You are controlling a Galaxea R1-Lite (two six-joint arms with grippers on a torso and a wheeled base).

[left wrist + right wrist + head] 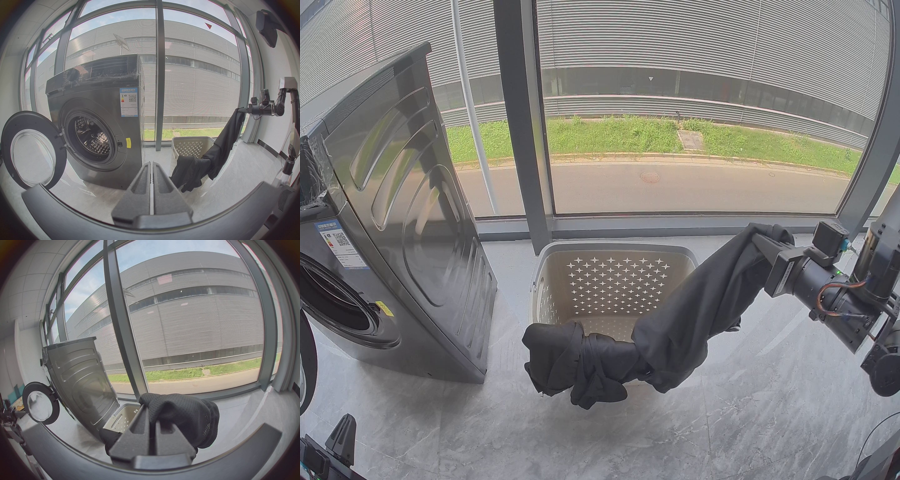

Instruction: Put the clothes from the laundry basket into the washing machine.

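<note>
A dark garment (687, 312) hangs from my right gripper (765, 244), which is shut on its upper end above the basket's right side. The cloth slopes down to a knotted bundle (575, 365) draped over the near rim of the beige laundry basket (615, 281). In the right wrist view the cloth (184, 415) bulges over the closed fingers (137, 433). The grey washing machine (406, 206) stands to the left, its round door (29, 150) swung open and its drum (90, 137) showing. My left gripper (151, 187) is shut and holds nothing, low at the near left.
The basket stands on a pale marble floor (737, 412) against a tall window with a dark mullion (519, 119). Open floor lies between the basket and the washer front. The washer door (40, 402) juts out toward the near left.
</note>
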